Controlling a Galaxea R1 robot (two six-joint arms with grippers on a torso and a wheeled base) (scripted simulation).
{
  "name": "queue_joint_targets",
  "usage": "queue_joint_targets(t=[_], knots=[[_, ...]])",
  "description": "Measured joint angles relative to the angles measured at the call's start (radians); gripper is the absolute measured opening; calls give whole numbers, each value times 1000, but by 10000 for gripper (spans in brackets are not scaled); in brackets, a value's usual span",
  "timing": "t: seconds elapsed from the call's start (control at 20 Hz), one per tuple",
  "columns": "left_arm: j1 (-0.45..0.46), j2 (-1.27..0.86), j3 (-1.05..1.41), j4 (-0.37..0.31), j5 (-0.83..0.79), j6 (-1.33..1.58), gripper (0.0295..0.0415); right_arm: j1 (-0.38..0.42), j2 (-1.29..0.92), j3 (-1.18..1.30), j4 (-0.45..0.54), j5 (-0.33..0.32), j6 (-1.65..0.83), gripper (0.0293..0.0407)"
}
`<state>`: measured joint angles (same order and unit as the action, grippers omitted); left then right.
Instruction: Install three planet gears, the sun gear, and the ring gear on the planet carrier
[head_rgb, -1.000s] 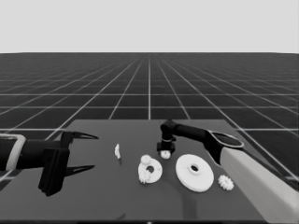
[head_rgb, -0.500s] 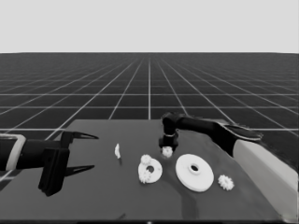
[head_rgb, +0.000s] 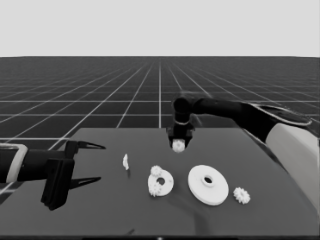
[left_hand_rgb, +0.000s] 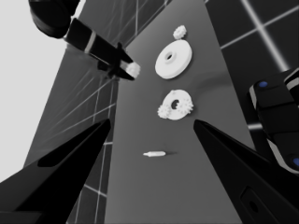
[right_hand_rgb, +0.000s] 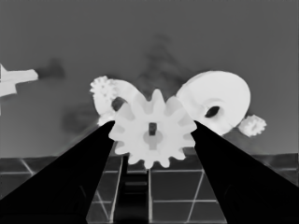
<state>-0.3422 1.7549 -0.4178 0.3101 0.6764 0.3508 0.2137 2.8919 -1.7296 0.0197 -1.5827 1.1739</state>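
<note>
Carrying gear (head_rgb: 178, 145): right gripper (head_rgb: 178, 142) clamped on it, now raised off table near far edge, no longer resting there. Smaller round part (head_rgb: 161, 183) mid-table holds two gears; third insertion pending. Left gripper (head_rgb: 85, 163) spread wide, empty, parked at left end.

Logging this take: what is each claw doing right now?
Left claw: open, empty, parked over the table's left end.
Right claw: shut on a small gear, above the table's far side.
</note>
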Motion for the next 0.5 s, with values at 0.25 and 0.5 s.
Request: queue_joint_targets(t=[0.25,0.5], knots=[[0,0,0,0,0,0,385,6,-2,222,8,5,207,312],[0,0,0,0,0,0,385,-120,-3,240,-145,33,225,312]])
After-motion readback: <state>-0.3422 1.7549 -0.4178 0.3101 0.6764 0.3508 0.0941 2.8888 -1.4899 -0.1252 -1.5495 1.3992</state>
